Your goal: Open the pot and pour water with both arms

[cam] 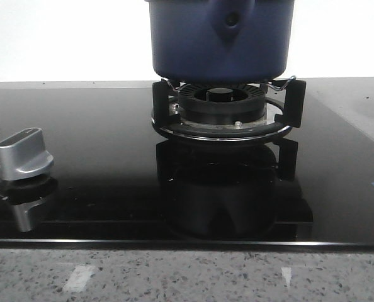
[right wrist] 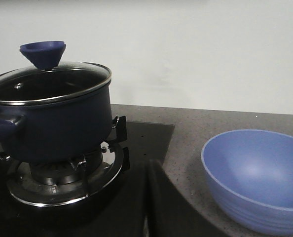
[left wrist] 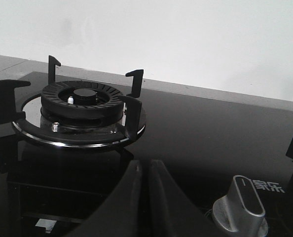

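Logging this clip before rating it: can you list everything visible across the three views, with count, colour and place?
pot: one, dark blue, on a burner
lid: one, glass with blue knob, on the pot
burners: two, black; one bare, one under the pot
control knob: one, silver, on the black glass cooktop
bowl: one, blue, on the grey counter beside the cooktop
left hand: black, fingers together, empty
right hand: black, fingers together, empty

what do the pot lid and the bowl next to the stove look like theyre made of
The dark-blue pot's round lid looks like clear glass in a shiny metal rim: the pot's inside shows through it. The light-blue round bowl has a matte, even surface, probably plastic or ceramic; the pictures leave that open.
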You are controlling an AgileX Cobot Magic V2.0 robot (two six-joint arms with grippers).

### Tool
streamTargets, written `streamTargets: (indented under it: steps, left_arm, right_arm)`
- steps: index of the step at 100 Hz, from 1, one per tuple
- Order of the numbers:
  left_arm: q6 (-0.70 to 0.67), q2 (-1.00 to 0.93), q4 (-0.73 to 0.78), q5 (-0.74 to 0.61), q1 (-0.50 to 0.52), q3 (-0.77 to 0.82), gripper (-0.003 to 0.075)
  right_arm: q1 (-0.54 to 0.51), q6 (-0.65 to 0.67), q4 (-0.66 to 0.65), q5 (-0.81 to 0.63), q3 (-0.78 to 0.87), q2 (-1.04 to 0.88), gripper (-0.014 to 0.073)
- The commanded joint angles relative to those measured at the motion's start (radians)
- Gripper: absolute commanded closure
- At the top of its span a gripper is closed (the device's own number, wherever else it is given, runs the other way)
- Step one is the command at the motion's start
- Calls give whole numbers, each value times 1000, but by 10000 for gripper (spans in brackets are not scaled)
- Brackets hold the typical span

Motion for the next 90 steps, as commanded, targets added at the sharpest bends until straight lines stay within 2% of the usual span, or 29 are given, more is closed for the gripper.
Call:
streamTargets:
  steps: [1,14,20,23,28,38,42,45,52,60,75,83,90]
  left_arm:
    - [-12,-29,-6,-74,-1,31,741]
    - [-12,-29,-6,-74,-1,31,741]
    - [-12,-29,-6,-74,-1,31,741]
    - [-12,-29,-6,-74,-1,31,741]
    - [-12,-29,-6,-74,-1,31,741]
    - [-12,-29,-6,-74,-1,31,741]
    - [-12,-29,-6,-74,-1,31,741]
    - [-12,-29,-6,-74,-1,31,741]
    - [-12,-29,-6,-74,-1,31,741]
    - [-12,-29,-6,-74,-1,31,741]
    - [-12,-29,-6,-74,-1,31,741]
    - [-12,-29,-6,-74,-1,31,741]
    - [-12,-29,-6,-74,-1,31,741]
  right_arm:
    - [0,-14,14,-54,-26,9,647]
    - [0,-14,10,-56,-26,9,647]
    - [0,10,-63,-69,-26,9,647]
    - [0,71,-122,-80,-26,9,647]
    - [0,288,-277,-107,-18,9,647]
    - [0,728,-709,-209,43,9,647]
    - [0,852,-811,-268,90,9,647]
    - [0,891,-865,-332,124,5,647]
    - [0,891,-877,-436,210,-13,647]
    - [0,891,-887,-462,287,-62,647]
    - [0,891,-921,-415,378,-181,647]
    - [0,891,-935,-312,376,-254,647]
    - [0,891,-936,-304,376,-243,647]
